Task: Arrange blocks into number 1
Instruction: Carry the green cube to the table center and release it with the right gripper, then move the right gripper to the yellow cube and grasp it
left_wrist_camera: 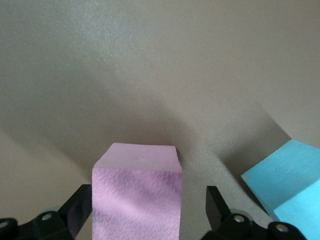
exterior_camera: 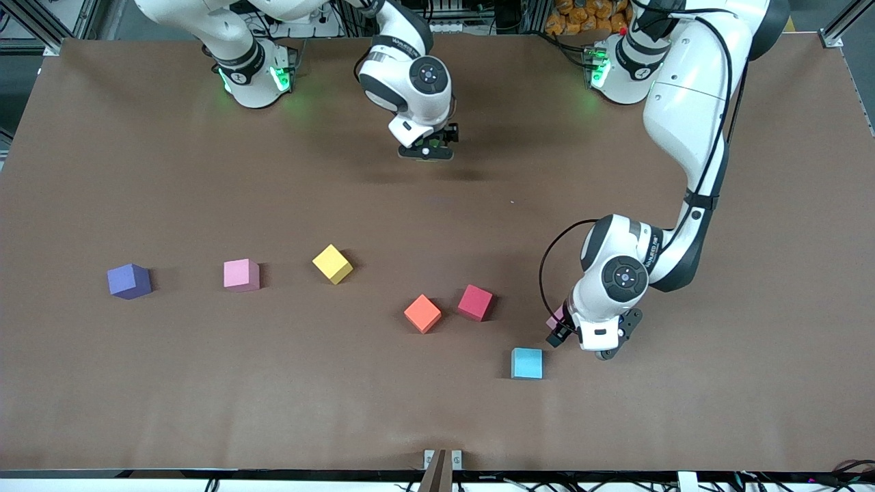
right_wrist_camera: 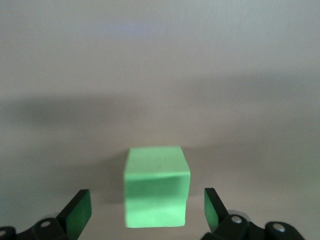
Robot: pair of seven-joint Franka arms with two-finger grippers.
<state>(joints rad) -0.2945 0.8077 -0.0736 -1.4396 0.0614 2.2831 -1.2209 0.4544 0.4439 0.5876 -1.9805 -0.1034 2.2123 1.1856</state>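
A pink block (left_wrist_camera: 137, 195) rests on the table between the fingers of my left gripper (left_wrist_camera: 148, 206), which is open, with a gap on at least one side. In the front view only a sliver of this pink block (exterior_camera: 554, 318) shows beside the left gripper (exterior_camera: 588, 333). My right gripper (exterior_camera: 427, 150) is low over the table near the robots' bases. It is open around a green block (right_wrist_camera: 156, 192) that stands apart from both fingers (right_wrist_camera: 79, 209). A second pink block (exterior_camera: 241, 275), a yellow block (exterior_camera: 332, 264) and a red block (exterior_camera: 475, 303) lie on the table.
A light blue block (exterior_camera: 527, 363) lies close to the left gripper, nearer to the front camera, and shows as the light blue block (left_wrist_camera: 287, 185) in the left wrist view. An orange block (exterior_camera: 422, 313) sits beside the red one. A purple block (exterior_camera: 128, 281) lies toward the right arm's end.
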